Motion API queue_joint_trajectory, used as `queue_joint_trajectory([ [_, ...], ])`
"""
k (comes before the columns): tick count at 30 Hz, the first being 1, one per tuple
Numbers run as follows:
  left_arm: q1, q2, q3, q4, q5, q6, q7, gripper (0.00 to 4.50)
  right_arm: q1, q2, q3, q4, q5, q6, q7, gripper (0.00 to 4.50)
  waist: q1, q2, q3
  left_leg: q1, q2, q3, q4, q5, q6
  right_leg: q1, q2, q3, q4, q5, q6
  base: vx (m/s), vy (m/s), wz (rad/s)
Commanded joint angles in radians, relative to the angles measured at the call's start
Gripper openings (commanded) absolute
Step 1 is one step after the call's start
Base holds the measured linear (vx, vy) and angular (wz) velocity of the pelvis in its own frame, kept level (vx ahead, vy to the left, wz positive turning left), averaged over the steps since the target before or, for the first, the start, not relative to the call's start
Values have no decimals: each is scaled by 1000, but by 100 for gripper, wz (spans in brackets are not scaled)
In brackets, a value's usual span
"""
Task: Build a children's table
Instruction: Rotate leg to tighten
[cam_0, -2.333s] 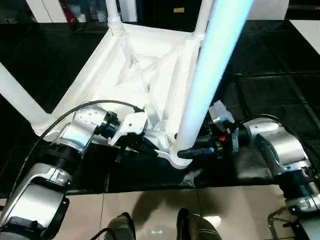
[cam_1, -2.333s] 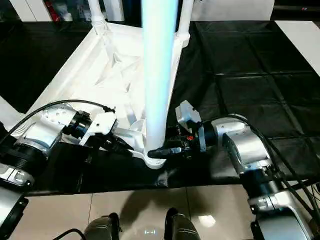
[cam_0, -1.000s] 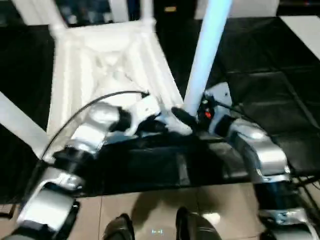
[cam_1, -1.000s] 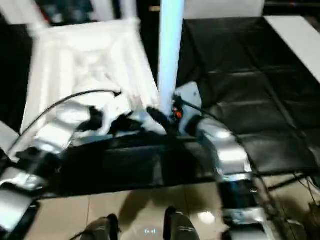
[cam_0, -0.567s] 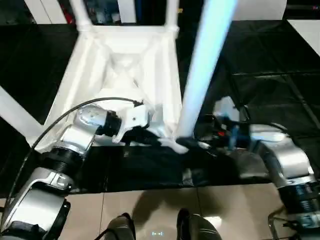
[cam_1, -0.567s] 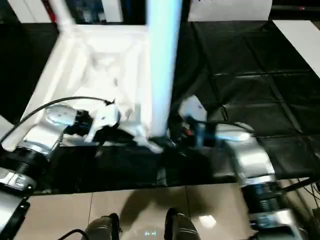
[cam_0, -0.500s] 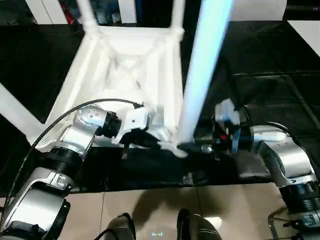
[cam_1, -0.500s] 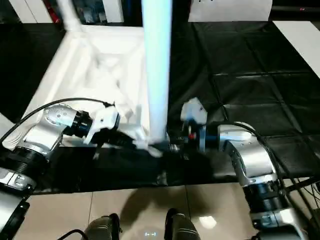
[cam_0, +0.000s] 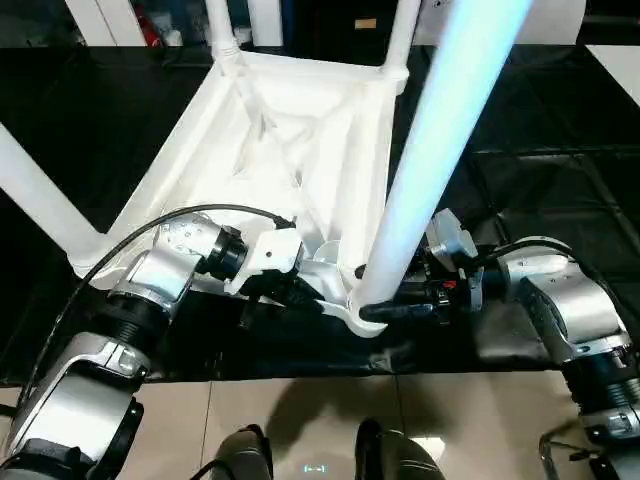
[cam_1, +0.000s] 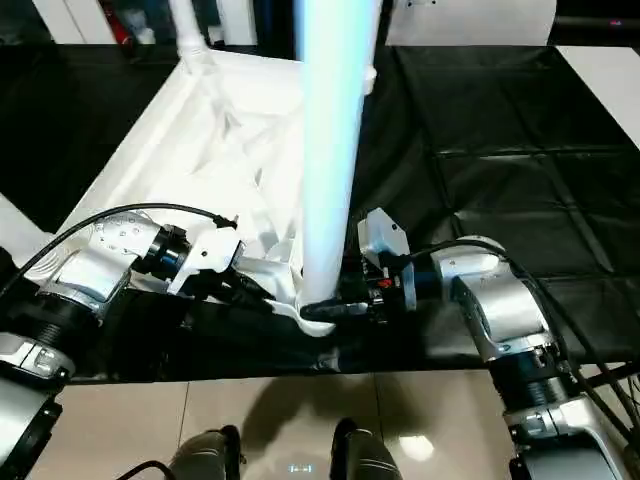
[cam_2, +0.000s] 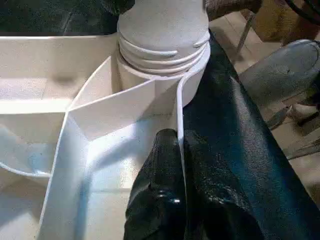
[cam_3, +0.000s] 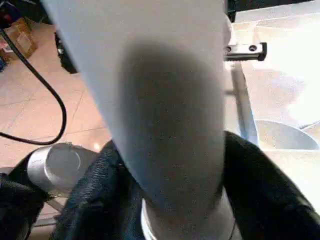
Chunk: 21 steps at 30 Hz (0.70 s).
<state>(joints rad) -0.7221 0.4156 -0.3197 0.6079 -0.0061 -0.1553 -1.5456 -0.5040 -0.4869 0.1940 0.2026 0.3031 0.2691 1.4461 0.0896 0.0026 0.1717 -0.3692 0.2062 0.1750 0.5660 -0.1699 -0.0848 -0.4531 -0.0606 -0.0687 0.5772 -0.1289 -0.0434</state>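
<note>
Table top (cam_0: 290, 140) lies upside down on the worktop (cam_0: 540, 170), all four legs look in, my left gripper (cam_2: 178, 165) pinched on its rim, right gripper (cam_3: 170, 200) hugging the near leg (cam_0: 420, 180) base, seating unconfirmed.

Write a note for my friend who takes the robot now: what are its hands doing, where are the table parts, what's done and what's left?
Left gripper: shut, pinching the thin side wall of the upside-down table top beside the near corner socket.
Right gripper: fingers on either side of the base of the near leg, which stands in that socket.
Done: three other legs, such as the far leg, stand at the other corners.
Left: check the near leg is fully seated, let go, turn the table upright.
</note>
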Motion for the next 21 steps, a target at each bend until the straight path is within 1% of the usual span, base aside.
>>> queue_joint_trajectory([
  [1, -12, -17, -5, 10, -26, -19, -12, 0, 3, -13, 24, 1, 13, -1, 49, 230, -8, -14, -89, 4, 15, 5, -49, -113, 121, 82, -65, 48, -56, -274, -197, 0, 0, 0],
  [2, -12, -16, -5, 11, -26, -21, -11, 0, 1, -14, 27, 3, 15, 1, 54, 215, -8, -14, -89, 5, 14, 5, -49, -115, 120, 81, -64, 48, -56, -276, -196, 0, 0, 0],
  [7, -10, -20, -2, 12, -27, -13, -3, 0, 3, -10, 27, -3, 29, 21, 55, 207, -7, -14, -88, 5, 15, 5, -50, -113, 121, 81, -64, 47, -56, -276, -195, 0, 0, 0],
  [8, -7, -24, 2, 6, -27, -2, 8, 0, 9, -1, 19, -19, 45, 50, 42, 207, -8, -17, -87, 5, 15, 5, -50, -114, 122, 81, -63, 48, -56, -278, -196, 0, 0, 0],
  [9, -4, -27, 4, -1, -29, 12, 15, 0, 13, 4, 14, -30, 55, 69, 33, 207, -7, -14, -87, 4, 15, 4, -50, -113, 122, 82, -64, 48, -56, -281, -196, 0, 0, 0],
  [10, -2, -28, 5, -5, -30, 24, 20, 0, 16, 8, 11, -38, 63, 81, 25, 207, -7, -14, -88, 5, 15, 4, -50, -113, 122, 81, -64, 47, -57, -282, -195, 0, 0, 0],
  [11, 1, -36, 10, -21, -29, 60, 45, 0, 25, 26, -2, -62, 83, 131, -23, 206, -7, -14, -86, 4, 16, 4, -51, -112, 119, 81, -65, 47, -57, -285, -194, 0, 0, 0],
  [12, 2, -41, 11, -27, -26, 75, 61, 0, 27, 38, -5, -70, 82, 140, -50, 206, -7, -12, -84, 4, 16, 3, -52, -116, 116, 80, -64, 47, -58, -292, -190, 0, 0, 0],
  [13, 3, -50, 13, -35, -22, 94, 85, 0, 31, 55, -10, -82, 80, 152, -90, 206, -7, -13, -85, 5, 16, 4, -52, -117, 113, 80, -65, 48, -58, -294, -188, 0, 0, 0],
  [14, 3, -53, 14, -39, -20, 101, 94, 0, 33, 62, -12, -86, 79, 156, -105, 206, -8, -13, -81, 3, 14, 3, -53, -131, 105, 80, -65, 47, -63, -324, -180, 0, 0, 0],
  [15, 4, -60, 15, -45, -16, 113, 113, 0, 35, 76, -14, -94, 76, 167, -136, 206, -10, -15, -82, 3, 12, 2, -54, -137, 98, 82, -66, 46, -64, -343, -173, 0, 0, 0],
  [16, 6, -72, 16, -58, -12, 136, 140, 0, 39, 96, -15, -101, 58, 173, -188, 206, -12, -16, -79, 1, 10, 1, -55, -146, 88, 81, -65, 45, -68, -382, -158, 0, 0, 0],
  [17, 3, -104, 18, -79, 6, 196, 212, 0, 44, 151, -10, -110, 7, 193, -316, 206, -16, -13, -74, 4, 9, 2, -57, -162, 73, 76, -65, 46, -75, -428, -141, 0, 0, 0],
  [18, 3, -104, 18, -79, 6, 196, 212, 0, 44, 151, -10, -110, 7, 193, -316, 206, -23, -16, -74, 3, 4, -2, -58, -167, 60, 77, -66, 43, -81, -478, -119, 0, 0, 0],
  [19, 1, -114, 19, -82, 14, 215, 237, 0, 45, 168, -9, -114, -6, 202, -353, 206, -27, -15, -75, 3, 1, -3, -58, -169, 57, 79, -67, 42, -85, -502, -108, 0, 0, 0],
  [20, -15, -157, 32, -73, 23, 266, 315, 0, 36, 240, -26, -121, -21, 263, -477, 206, -41, -16, -68, -3, -4, -3, -60, -168, 49, 78, -62, 41, -91, -545, -82, 0, 0, 0],
  [21, -15, -157, 32, -73, 23, 266, 315, 0, 36, 240, -26, -121, -21, 263, -477, 206, -41, -16, -68, -3, -4, -3, -60, -168, 49, 78, -62, 41, -91, -545, -82, 0, 0, 0],
])
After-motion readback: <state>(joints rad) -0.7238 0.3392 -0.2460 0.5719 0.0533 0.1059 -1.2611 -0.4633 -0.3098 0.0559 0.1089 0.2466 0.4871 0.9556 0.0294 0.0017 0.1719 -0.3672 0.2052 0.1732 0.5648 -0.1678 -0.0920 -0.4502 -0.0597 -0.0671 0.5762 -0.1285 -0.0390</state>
